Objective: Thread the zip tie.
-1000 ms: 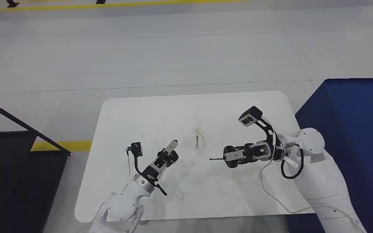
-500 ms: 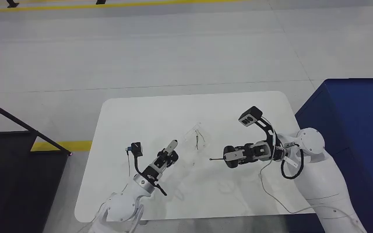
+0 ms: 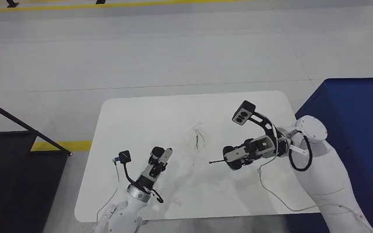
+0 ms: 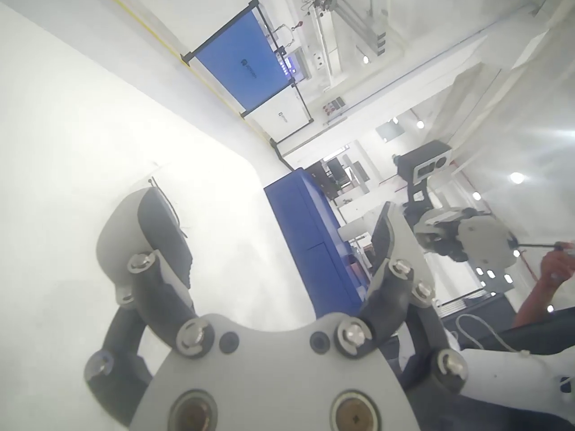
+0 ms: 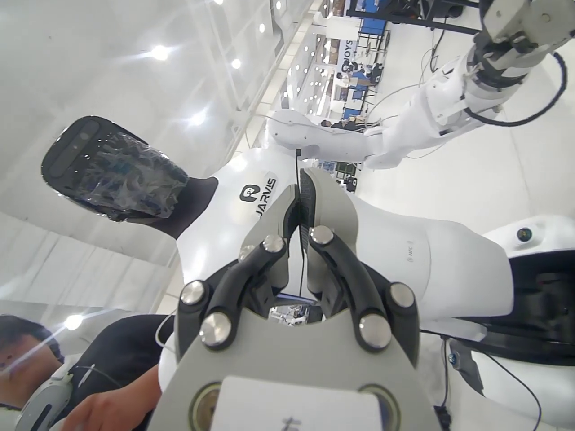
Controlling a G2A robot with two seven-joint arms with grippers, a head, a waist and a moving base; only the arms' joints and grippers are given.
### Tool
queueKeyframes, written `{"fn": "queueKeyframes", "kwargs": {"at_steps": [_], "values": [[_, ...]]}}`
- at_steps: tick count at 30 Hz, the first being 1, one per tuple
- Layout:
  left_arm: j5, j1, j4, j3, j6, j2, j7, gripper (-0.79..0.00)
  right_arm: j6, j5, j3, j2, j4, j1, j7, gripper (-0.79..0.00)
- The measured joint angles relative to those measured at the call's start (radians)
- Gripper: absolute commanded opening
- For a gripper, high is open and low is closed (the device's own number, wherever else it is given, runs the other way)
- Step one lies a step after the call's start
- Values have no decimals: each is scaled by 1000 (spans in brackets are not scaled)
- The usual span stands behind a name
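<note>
My right gripper (image 3: 226,158) is shut on a thin black zip tie (image 3: 215,160) and holds it above the middle of the white table (image 3: 245,110). The tie's free end points toward my left arm. In the right wrist view the zip tie (image 5: 297,168) sticks out past the closed fingertips of the right gripper (image 5: 298,183). My left gripper (image 3: 161,155) hovers open and holds nothing, nearer the front edge and well apart from the tie. The left wrist view has its two fingers (image 4: 159,226) spread wide, with the right gripper (image 4: 483,239) far off.
A clear bag with more black zip ties (image 3: 197,137) lies on the table between and beyond the two grippers; one of these ties (image 4: 162,197) lies past my left finger. A blue cabinet (image 3: 344,110) stands at the table's right side.
My left arm has drawn back toward the front-left of the table, its gripper still open. The right wrist has tilted slightly, still holding the zip tie in about the same place.
</note>
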Motion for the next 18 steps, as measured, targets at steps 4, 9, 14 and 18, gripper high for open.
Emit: {"fn": "queueKeyframes", "kwargs": {"at_steps": [4, 9, 14, 18], "values": [[4, 0, 0, 0, 0, 0, 0, 0, -16, -14, -20, -3, -44, -1, -20, -785], [4, 0, 0, 0, 0, 0, 0, 0, -68, 4, -13, -9, -235, 65, -91, -785], [4, 0, 0, 0, 0, 0, 0, 0, -72, 47, 11, -13, -394, 103, -209, -785], [4, 0, 0, 0, 0, 0, 0, 0, -49, -22, -1, -11, -410, 105, -237, -785]]}}
